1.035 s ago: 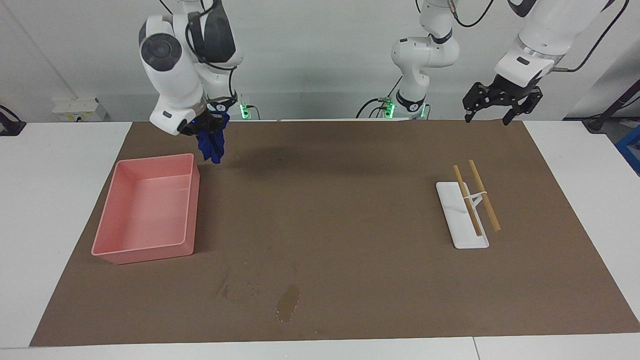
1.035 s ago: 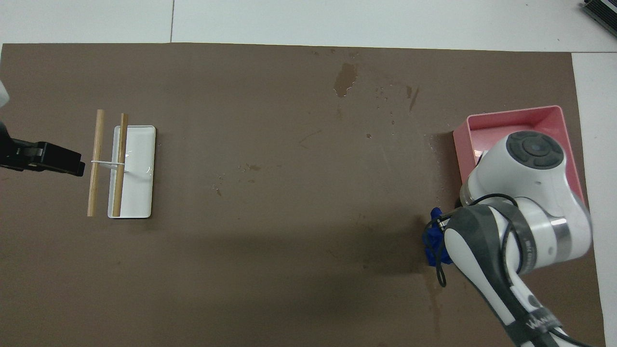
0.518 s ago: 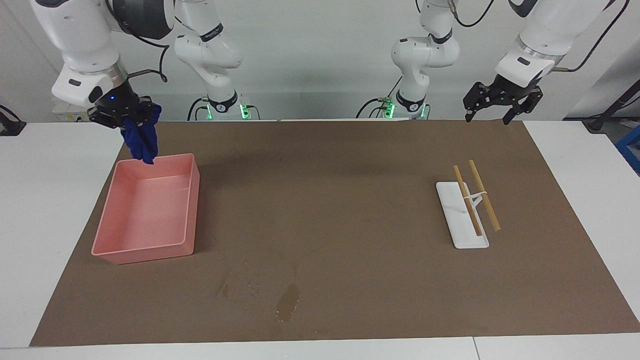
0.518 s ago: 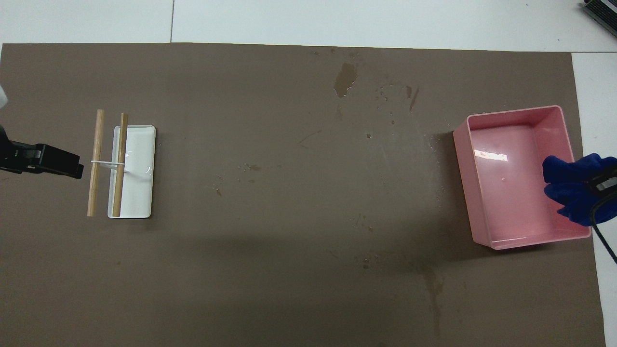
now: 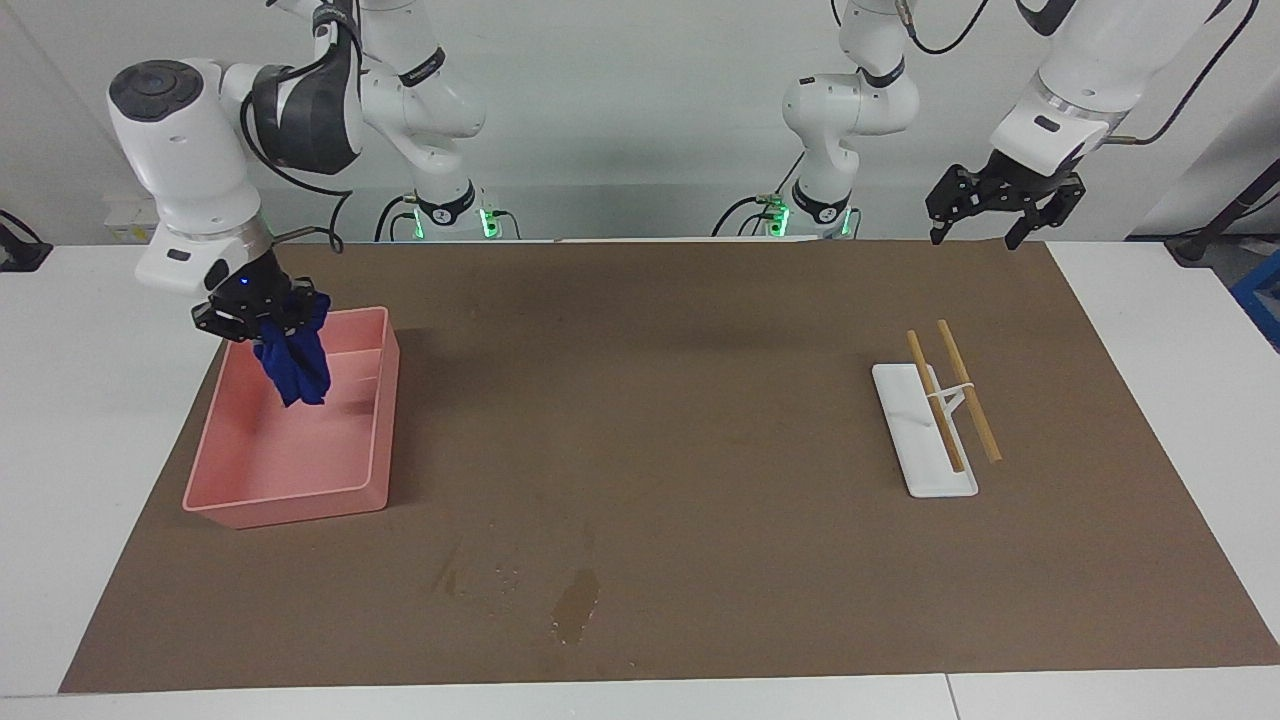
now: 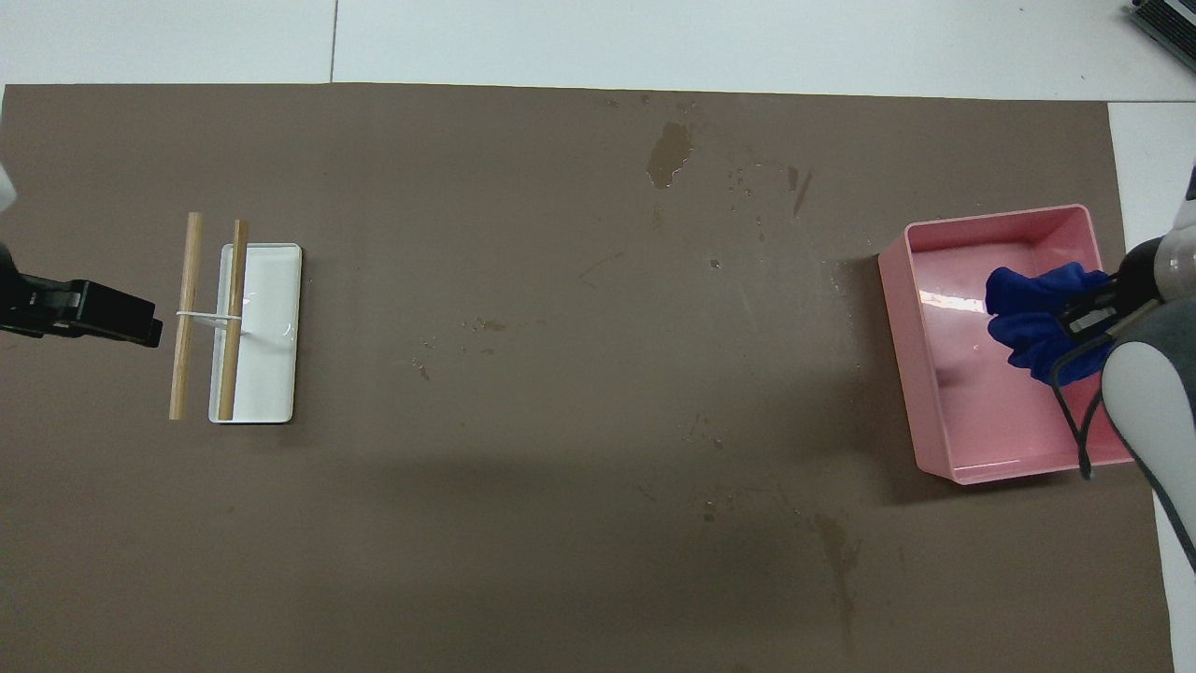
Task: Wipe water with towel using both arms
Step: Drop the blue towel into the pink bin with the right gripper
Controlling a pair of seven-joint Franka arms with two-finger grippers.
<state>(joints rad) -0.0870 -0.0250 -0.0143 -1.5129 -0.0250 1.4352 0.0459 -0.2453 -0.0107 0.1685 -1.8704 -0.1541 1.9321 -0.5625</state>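
A brown mat (image 5: 700, 420) is spread over the table. The pink tub (image 5: 372, 420) is set toward the right arm's end. Over it the towel (image 5: 293, 365) is hung, clamped in the closed right gripper (image 5: 262, 318). The left gripper (image 5: 985, 212) is held wide open and empty, waiting above the mat's edge. Water (image 5: 575, 605) is seen farther from the robots

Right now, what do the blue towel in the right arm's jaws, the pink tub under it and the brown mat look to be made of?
Deep blue folded towel: soft cloth, hanging limp in creases. Pink rectangular tub: probably smooth moulded plastic, with a glossy glare on its floor. Brown table mat: matte, perhaps paper or thin board; the dark spilled water sits on it as blotches and beads.
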